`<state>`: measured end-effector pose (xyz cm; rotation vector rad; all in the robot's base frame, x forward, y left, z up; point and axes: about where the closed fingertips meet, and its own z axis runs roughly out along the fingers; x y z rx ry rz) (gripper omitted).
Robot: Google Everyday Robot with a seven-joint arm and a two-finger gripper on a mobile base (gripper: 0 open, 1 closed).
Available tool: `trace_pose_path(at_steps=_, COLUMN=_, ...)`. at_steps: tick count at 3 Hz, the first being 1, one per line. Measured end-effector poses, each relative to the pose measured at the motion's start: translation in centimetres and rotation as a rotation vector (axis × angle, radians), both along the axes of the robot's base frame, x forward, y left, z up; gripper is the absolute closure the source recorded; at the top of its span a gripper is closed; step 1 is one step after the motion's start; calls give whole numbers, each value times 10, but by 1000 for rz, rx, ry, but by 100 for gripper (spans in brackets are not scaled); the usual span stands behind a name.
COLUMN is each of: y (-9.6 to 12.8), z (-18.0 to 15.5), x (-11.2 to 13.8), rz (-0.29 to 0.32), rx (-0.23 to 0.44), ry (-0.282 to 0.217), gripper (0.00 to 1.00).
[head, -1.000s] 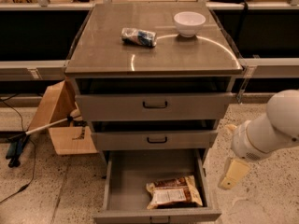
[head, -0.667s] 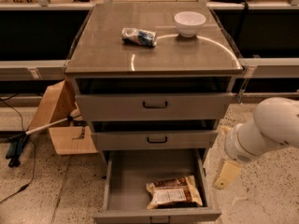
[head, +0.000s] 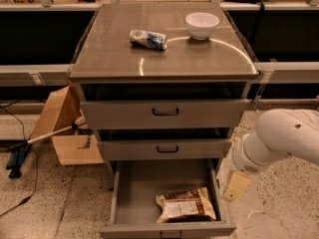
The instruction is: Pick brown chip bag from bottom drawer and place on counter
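The brown chip bag (head: 185, 205) lies flat at the front right of the open bottom drawer (head: 134, 183), its white label panel facing up. My gripper (head: 237, 185) hangs at the end of the white arm (head: 279, 138), just outside the drawer's right wall. It is level with the bag, to its right, and apart from it. The counter (head: 119, 54) is the shiny grey-brown top of the cabinet, above the drawers.
A blue-and-silver can and a white bowl (head: 202, 25) sit on the counter's far half. The two upper drawers (head: 165, 112) stand slightly ajar. A cardboard box (head: 65, 128) and a long-handled tool (head: 45, 139) lie on the floor to the left.
The arm and gripper have moved left, closer to the right side of the open bottom drawer. The bag and the counter items have not moved.
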<state>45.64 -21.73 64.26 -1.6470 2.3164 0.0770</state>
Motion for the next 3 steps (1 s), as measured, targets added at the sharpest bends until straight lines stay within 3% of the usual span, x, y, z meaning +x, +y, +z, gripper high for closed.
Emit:
trace_pose_path(at_steps=2, y=-4, z=-21, x=4, rz=13, rx=65, ry=21, gripper=0)
trace_pose_path(at_steps=3, y=-3, z=-59, x=9, rz=40, rx=109, ry=37, gripper=0)
